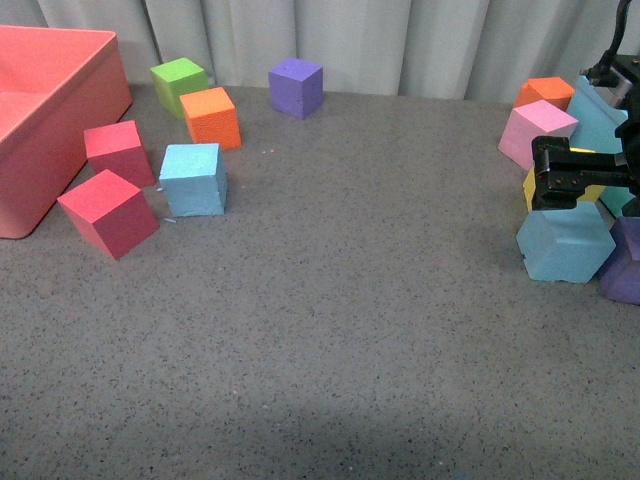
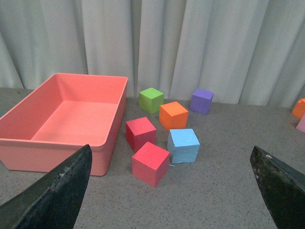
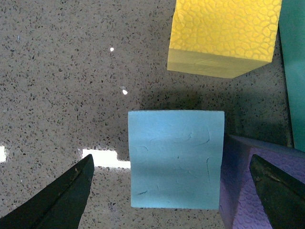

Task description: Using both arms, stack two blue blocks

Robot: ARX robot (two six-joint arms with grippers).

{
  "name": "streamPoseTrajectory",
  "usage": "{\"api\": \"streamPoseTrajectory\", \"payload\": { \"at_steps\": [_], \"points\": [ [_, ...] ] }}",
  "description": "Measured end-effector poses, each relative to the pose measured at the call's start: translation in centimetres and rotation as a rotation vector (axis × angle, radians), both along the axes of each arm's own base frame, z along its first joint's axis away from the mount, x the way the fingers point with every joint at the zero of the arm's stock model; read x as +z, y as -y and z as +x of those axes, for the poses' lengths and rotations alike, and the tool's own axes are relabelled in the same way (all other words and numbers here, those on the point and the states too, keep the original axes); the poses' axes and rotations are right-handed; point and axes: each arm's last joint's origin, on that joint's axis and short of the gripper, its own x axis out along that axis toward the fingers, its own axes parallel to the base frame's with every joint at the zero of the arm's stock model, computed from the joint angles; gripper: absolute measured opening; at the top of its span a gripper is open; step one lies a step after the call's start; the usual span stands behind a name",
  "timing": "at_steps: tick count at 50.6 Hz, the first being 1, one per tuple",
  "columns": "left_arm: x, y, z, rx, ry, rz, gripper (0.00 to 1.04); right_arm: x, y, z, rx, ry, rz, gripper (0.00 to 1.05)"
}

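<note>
Front view: a speckled grey bench (image 1: 350, 330) is seen, backed by a pleated pale curtain (image 1: 400, 40). The first blue block (image 1: 193, 178), a matte foam cube, is found at the left, just beside two red cubes (image 1: 108, 210) and near a smooth pink bin (image 1: 40, 150). An orange cube (image 1: 211, 116), a green cube (image 1: 179, 83) and a purple cube (image 1: 296, 86) are set behind it. At the far right, the second blue block (image 1: 565, 243) is seen directly under the black right claw (image 1: 572, 190), packed in among other coloured cubes.

Left wrist view: the left claw (image 2: 170, 150) is held wide apart and empty, well above the bench. The first blue block (image 2: 183, 145) is framed between its dark, scuffed fingers (image 2: 57, 191).

Right wrist view: the right claw (image 3: 171, 160) is spread wide, and the second blue block (image 3: 176, 160) is straddled without contact. Faint creases are shown on its top face. A yellow cube (image 3: 224, 33) with a pebbled, cracked skin is seen near it, and a pebbled violet cube (image 3: 257, 186) is pressed against its side.
</note>
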Motion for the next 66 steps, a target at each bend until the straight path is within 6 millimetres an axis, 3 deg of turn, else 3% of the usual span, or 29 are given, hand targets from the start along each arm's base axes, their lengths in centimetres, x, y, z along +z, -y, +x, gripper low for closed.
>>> {"api": "streamPoseTrajectory", "payload": {
  "at_steps": [6, 38, 55, 61, 66],
  "points": [
    [0.0, 0.0, 0.0, 0.000, 0.000, 0.000, 0.98, -0.3, -0.3, 1.0, -0.010, -0.016, 0.012, 0.95],
    [0.0, 0.0, 0.0, 0.000, 0.000, 0.000, 0.98, -2.5, -0.4, 2.0, -0.033, -0.091, -0.003, 0.95],
    [0.0, 0.0, 0.0, 0.000, 0.000, 0.000, 0.98, -3.3, -0.4, 2.1, -0.036, -0.132, -0.007, 0.51],
    [0.0, 0.0, 0.0, 0.000, 0.000, 0.000, 0.98, -2.9, -0.8, 2.1, -0.029, -0.125, 0.005, 0.46],
    [0.0, 0.0, 0.0, 0.000, 0.000, 0.000, 0.98, -1.2, -1.8, 2.2, -0.004, -0.091, 0.038, 0.44]
  ]
}}
